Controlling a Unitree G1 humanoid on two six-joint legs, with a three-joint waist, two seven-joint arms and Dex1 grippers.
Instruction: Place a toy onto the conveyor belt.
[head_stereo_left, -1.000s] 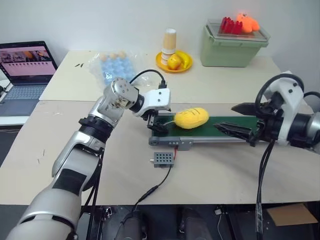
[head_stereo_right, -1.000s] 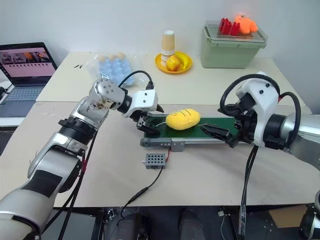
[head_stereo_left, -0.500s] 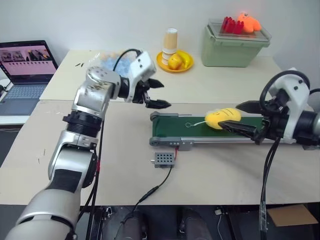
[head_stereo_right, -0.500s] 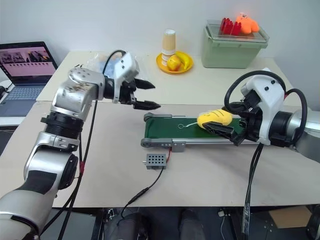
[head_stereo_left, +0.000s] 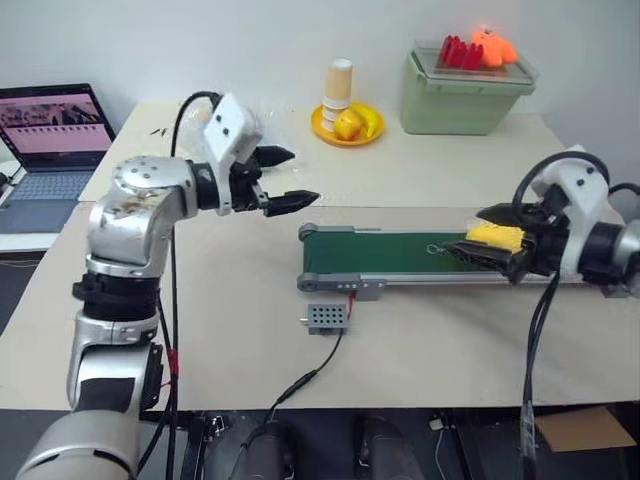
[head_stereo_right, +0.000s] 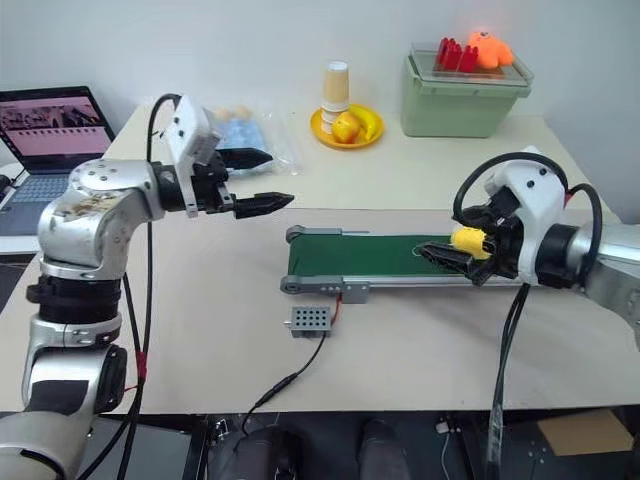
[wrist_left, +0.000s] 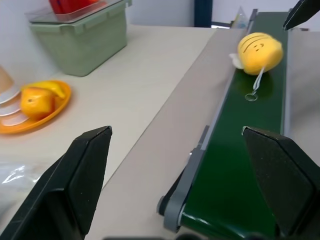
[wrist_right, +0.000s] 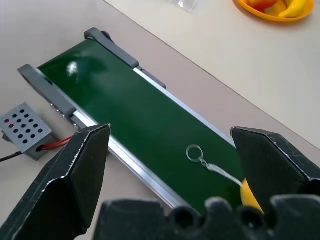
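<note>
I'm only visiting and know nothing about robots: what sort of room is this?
Probably a robotics test lab or workshop, not a factory. A small tabletop conveyor belt carries a yellow plush toy, a laptop runs at the side, and props such as a fruit plate sit on plain tables.

Silver-grey jointed arms, black cables looping to white wrists, black-fingered left hand (head_stereo_left: 285, 178).
</note>
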